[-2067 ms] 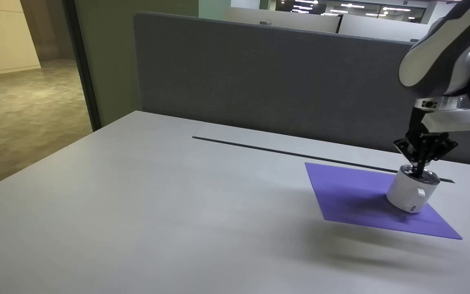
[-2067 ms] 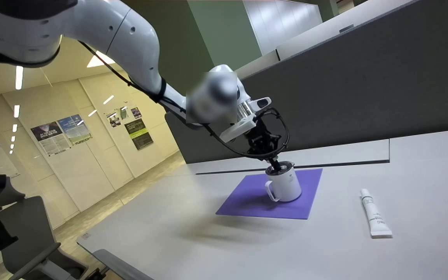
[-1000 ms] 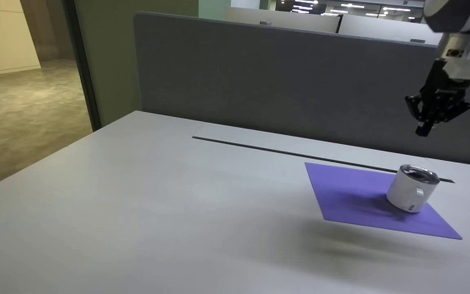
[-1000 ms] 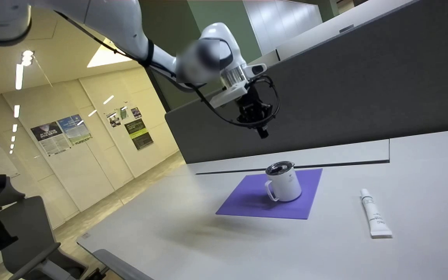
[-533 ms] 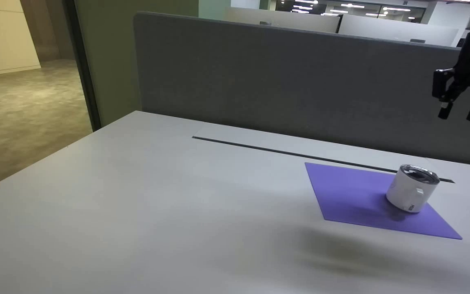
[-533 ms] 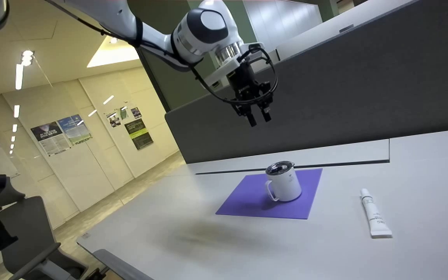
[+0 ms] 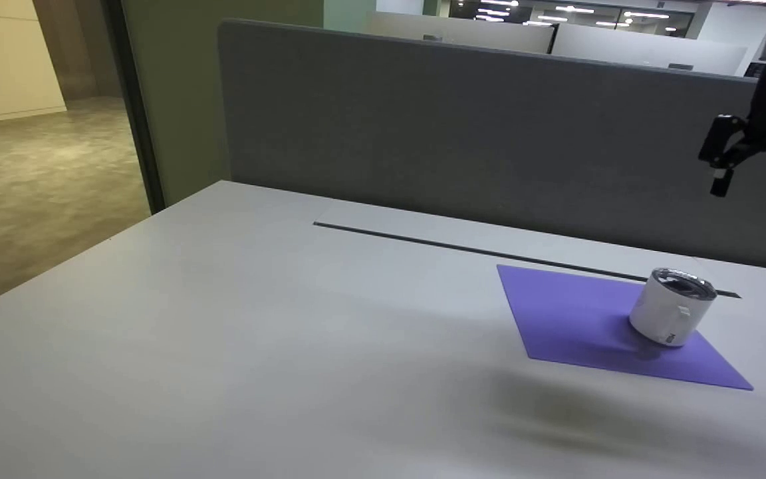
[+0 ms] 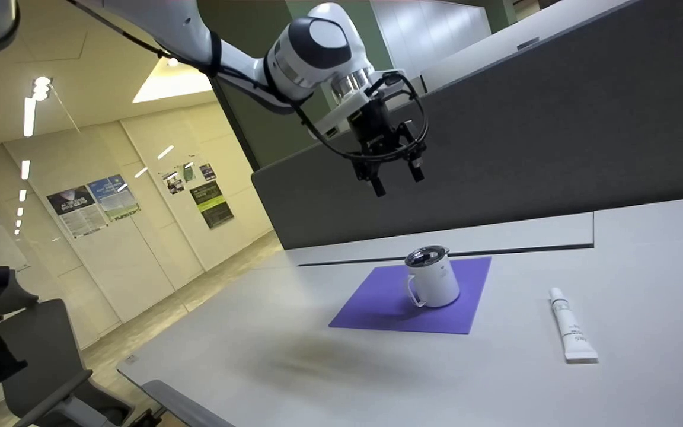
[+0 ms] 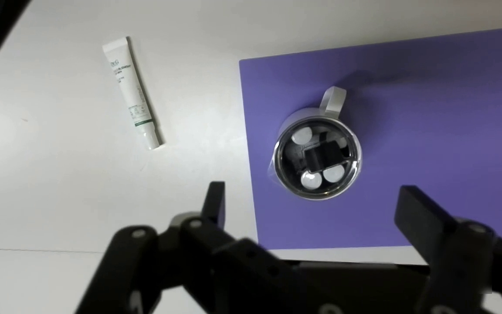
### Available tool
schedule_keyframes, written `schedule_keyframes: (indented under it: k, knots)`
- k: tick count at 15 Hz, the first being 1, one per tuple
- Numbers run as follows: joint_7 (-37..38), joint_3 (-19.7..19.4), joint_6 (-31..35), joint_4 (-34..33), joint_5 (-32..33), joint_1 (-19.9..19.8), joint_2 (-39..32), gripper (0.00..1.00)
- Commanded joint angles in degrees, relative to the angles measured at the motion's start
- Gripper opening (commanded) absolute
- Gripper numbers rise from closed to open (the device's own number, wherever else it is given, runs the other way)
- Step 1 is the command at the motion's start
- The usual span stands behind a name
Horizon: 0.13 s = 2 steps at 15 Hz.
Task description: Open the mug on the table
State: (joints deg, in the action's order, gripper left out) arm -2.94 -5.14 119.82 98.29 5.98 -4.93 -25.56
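Behind the table, a grey partition is seen in both exterior views, and a dark line is shown along the table near its foot. In an exterior view, posters are hung on a pale wall, and part of a chair is cut off at the view's edge. On the table a purple mat is laid, and the mug is set upright on it, nearer the mat's left edge in the wrist view. It is covered by its lid, on which a black tab is seen; whether the pale spots there are on the lid or beneath it cannot be told. The mug's handle is turned toward the top of the wrist view. Above the mug, well apart from it, the gripper is held by the arm, its fingers spread wide. To one side of the mat, a white tube is laid flat on the table
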Motion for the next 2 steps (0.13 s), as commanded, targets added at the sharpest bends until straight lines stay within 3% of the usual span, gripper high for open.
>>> schedule_keyframes:
  k: [1,2]
  knots:
    - [0.0,0.2,-0.3,-0.1,0.1,-0.2,0.0,1.0]
    - [0.0,0.2,-0.4,-0.1,0.2,-0.2,0.0,1.0]
